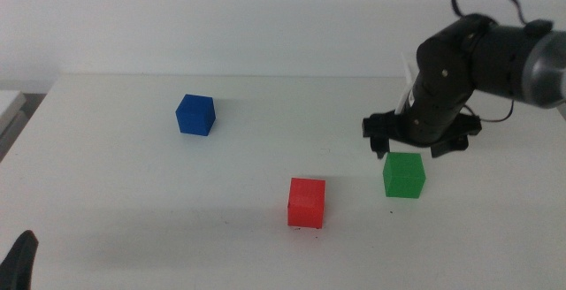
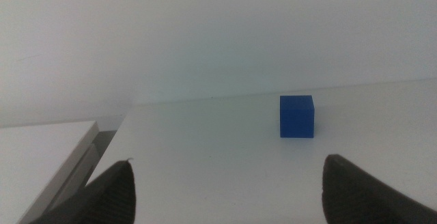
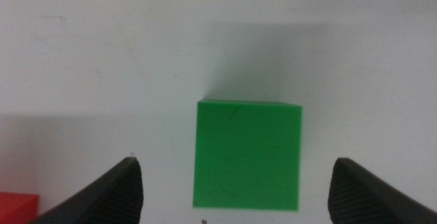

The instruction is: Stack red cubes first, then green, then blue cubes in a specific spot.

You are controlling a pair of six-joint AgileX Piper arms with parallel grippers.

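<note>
Bright, even light; soft shadows under cubes; wrist views slightly blurred.

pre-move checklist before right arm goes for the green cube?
1. Right pincer open, jaws wide apart: ok.
2. Green cube lies between the jaws' line, roughly centred in the right wrist view: ok.
3. Pincer above the cube, not touching it: ok.
4. Red cube on the table with its top bare, ready to take the green: ok.
5. Red cube exactly on the marked spot: cannot tell.
6. Left pincer waits open at the near left edge; blue cube untouched: ok.
</note>
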